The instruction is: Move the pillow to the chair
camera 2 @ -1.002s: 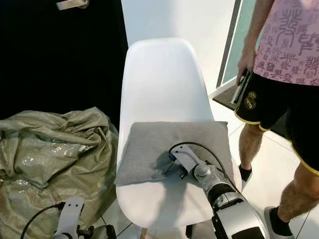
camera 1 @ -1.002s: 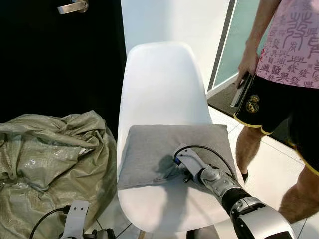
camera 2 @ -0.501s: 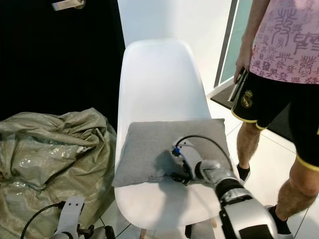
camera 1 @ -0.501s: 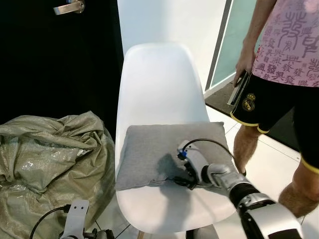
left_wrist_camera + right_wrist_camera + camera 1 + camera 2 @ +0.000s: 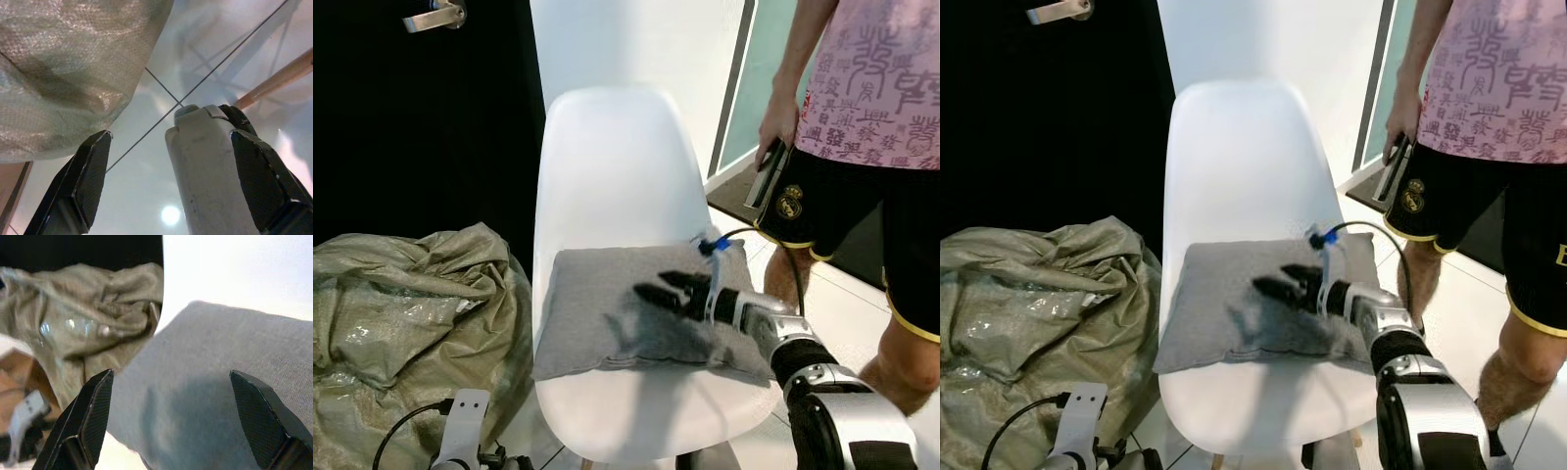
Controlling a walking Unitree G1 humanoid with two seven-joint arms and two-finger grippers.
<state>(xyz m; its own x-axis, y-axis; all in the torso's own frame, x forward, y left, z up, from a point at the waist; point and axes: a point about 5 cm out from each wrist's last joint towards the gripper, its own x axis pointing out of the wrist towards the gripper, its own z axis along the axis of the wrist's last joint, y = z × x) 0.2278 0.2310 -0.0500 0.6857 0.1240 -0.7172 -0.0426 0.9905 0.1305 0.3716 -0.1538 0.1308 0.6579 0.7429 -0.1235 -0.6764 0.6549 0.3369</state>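
1. Grey pillow lying flat on the seat of the white chair, front edge well back from the seat's lip; task looks essentially done.
2. Right gripper hovering over the pillow's middle, fingers spread wide and empty, pointing toward 9 o'clock.
3. Left gripper hanging low near the floor, fingers wide apart, holding nothing.
4. Likely soft, light and floppy: sags when lifted by one corner, dents under a pinch, no risk of breaking. Woven cover probably grips well against the pads.
5. Best hold, should a nudge be needed: a pinch of the hem at 6 o'clock, or the corner at 7 o'clock that overhangs a little.
6. Seat smooth, glossy and curved, so probably slippery under the fabric.
7. Crumpled olive sack on the pale tiled floor at 9 o'clock of the chair; dark door behind; a person standing at 3 o'clock.
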